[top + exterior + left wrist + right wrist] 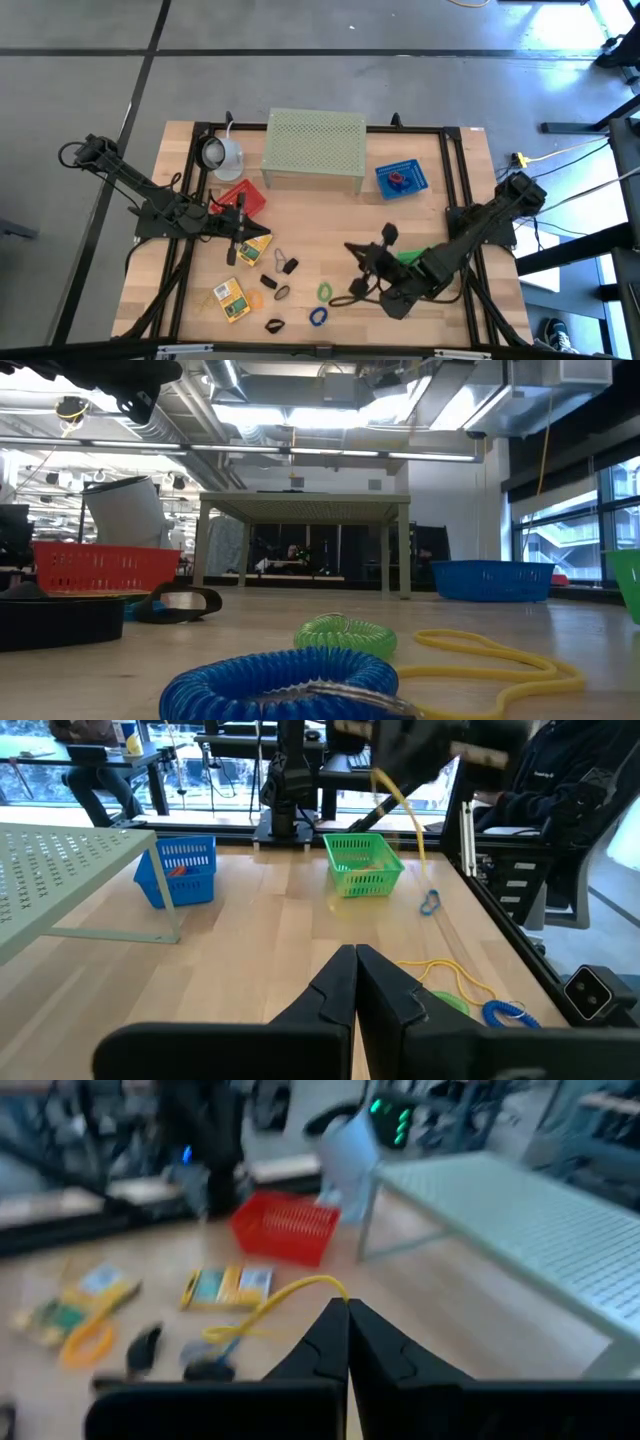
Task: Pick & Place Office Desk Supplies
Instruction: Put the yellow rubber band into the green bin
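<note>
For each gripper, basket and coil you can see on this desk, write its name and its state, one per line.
left gripper: shut, empty.
right gripper: shut on a yellow cord, above the table.
red basket: upright, contents cannot be told.
blue basket: upright, a red item inside.
green basket: upright, contents unclear.
blue coil: lying flat.
green coil: lying flat.

Overhead, table-level and two wrist views (all sharing the table [330,215])

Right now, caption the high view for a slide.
Two arms over a wooden table scattered with small supplies, baskets and a green stand.
</note>
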Available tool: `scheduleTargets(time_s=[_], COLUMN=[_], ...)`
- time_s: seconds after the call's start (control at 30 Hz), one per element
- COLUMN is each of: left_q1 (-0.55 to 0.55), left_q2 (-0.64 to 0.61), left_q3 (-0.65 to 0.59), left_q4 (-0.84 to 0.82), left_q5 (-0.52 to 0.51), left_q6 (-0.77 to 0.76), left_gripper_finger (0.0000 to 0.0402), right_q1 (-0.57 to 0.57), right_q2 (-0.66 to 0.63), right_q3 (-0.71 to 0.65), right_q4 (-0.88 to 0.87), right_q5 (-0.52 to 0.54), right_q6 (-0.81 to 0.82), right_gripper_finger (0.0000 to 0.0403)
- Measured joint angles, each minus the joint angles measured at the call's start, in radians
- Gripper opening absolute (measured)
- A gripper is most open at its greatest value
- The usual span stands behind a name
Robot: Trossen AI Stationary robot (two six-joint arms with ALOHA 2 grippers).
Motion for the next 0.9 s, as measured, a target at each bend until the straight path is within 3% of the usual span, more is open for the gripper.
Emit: scheduleTargets(time_s=[0.2, 0.47, 0.77, 0.9], left_q1=[0.000, 0.000, 0.000, 0.000], left_q2=[0.000, 0.000, 0.000, 0.000], left_q3=[0.000, 0.000, 0.000, 0.000], left_q4=[0.000, 0.000, 0.000, 0.000], left_q5=[0.000, 0.000, 0.000, 0.000], left_q6=[0.000, 0.000, 0.000, 0.000], left_gripper_finger=[0.0004, 0.0004, 0.0004, 0.0004], right_q1=[-0.030, -0.058, -0.024, 0.010], right_q2=[-0.007, -0.007, -0.015, -0.053], right_q3=[0.001, 0.001, 0.001, 0.003], right_q4=[0.042, 0.043, 0.033, -0.036], right_q5=[0.108, 0.112, -0.005, -0.132], right_q6=[-0.020, -0.019, -0.050, -0.021], right_gripper_finger=[0.0002, 0.0003, 0.0004, 0.0004])
